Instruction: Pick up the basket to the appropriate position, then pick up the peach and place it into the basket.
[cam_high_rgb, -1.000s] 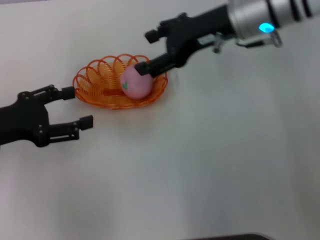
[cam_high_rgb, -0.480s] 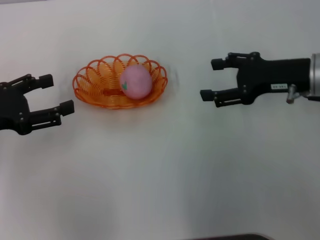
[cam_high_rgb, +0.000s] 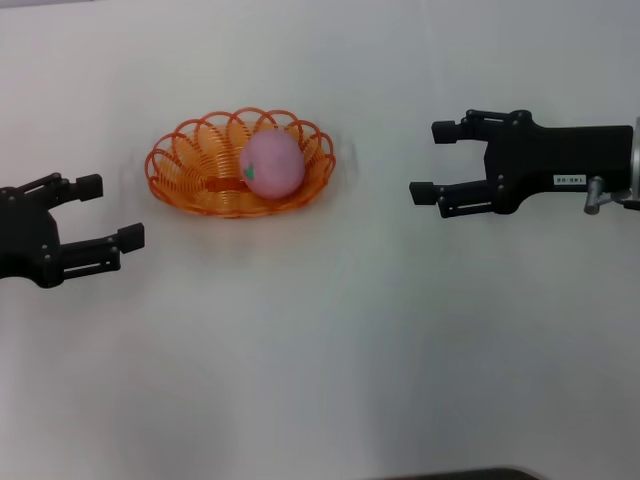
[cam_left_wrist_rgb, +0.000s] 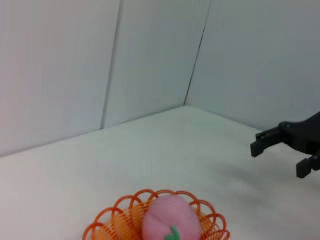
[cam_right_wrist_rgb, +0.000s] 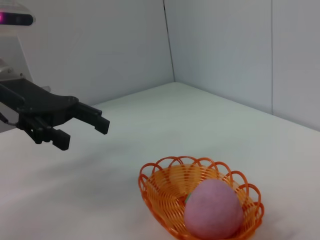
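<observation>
1. Head view: basket (cam_high_rgb: 240, 165) is seen standing on the white table (cam_high_rgb: 330, 340), left of centre and toward the far side, with the peach (cam_high_rgb: 272, 163) lodged inside it against the right part of the rim. The left gripper (cam_high_rgb: 108, 213) is held at the left edge, fingers spread, gripping nothing, near the basket but apart from it. The right gripper (cam_high_rgb: 432, 161) is held well to the right, fingers likewise spread and empty.

2. Left wrist view: peach (cam_left_wrist_rgb: 169, 222) is shown sitting in the basket (cam_left_wrist_rgb: 112, 220), leaf mark facing the camera; the right gripper (cam_left_wrist_rgb: 280, 153) is caught farther off, fingers apart.

3. Right wrist view: peach (cam_right_wrist_rgb: 212, 209) is nestled in the basket (cam_right_wrist_rgb: 167, 187), and the left gripper (cam_right_wrist_rgb: 82, 127) is spotted beyond, fingers parted.
</observation>
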